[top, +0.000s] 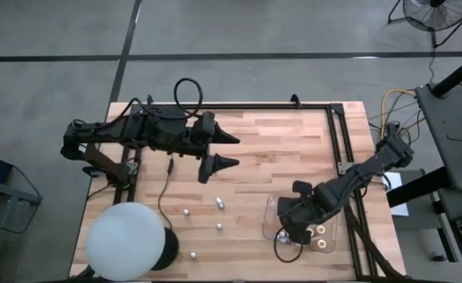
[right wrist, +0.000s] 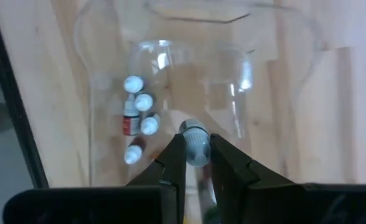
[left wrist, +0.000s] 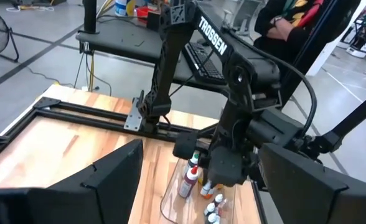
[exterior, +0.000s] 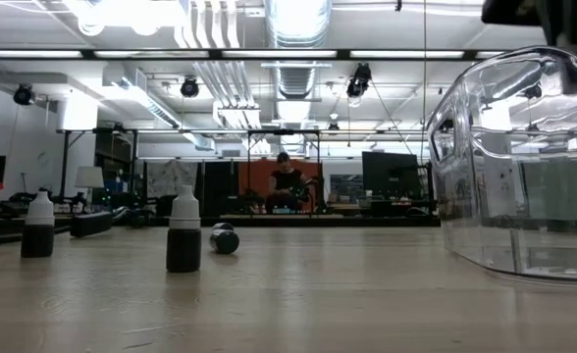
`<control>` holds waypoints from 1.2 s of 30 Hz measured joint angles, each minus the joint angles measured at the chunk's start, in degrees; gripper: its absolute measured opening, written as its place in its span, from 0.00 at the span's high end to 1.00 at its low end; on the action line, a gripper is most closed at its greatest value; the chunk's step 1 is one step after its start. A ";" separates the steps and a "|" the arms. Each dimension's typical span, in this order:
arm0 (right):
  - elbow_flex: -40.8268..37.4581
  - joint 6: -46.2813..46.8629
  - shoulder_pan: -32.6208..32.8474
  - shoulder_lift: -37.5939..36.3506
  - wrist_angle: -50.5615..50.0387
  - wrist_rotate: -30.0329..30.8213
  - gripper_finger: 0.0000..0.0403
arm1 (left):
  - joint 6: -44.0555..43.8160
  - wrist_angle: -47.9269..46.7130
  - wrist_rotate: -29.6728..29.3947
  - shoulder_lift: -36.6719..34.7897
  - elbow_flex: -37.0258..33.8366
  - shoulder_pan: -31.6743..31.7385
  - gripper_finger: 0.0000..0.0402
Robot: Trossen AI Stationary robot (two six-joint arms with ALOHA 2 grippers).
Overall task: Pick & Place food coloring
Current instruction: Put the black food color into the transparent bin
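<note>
I've got the right pincer (right wrist: 195, 152) clenched on a bottle (right wrist: 194, 142) directly above the tray (right wrist: 108, 68); next I lower and release, left pincer (top: 229, 149) idle, released.

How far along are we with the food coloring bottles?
Partly done. Several bottles already lie in the clear tray. The right gripper is shut on one bottle directly above the tray, apparently about to drop it in. Four loose bottles are on the table between the white ball and the tray. The left gripper waits open, holding nothing.
</note>
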 joint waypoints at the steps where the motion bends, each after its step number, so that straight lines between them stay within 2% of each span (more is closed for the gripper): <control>1: -1.22 0.05 0.44 0.00 1.51 -0.08 0.89 | -0.13 -0.25 0.00 0.01 0.00 -0.04 0.28; 13: -10.93 -0.33 3.51 0.09 7.49 -0.10 0.89 | -0.43 -2.25 0.00 0.07 0.00 -0.11 0.28; 20: -15.06 -0.73 3.76 0.09 14.42 -0.36 0.89 | -0.33 -2.74 0.00 0.07 0.00 -0.11 0.28; 36: -19.55 2.44 4.57 -0.16 19.55 0.58 0.89 | 0.11 -3.55 0.00 0.09 0.00 -0.07 0.28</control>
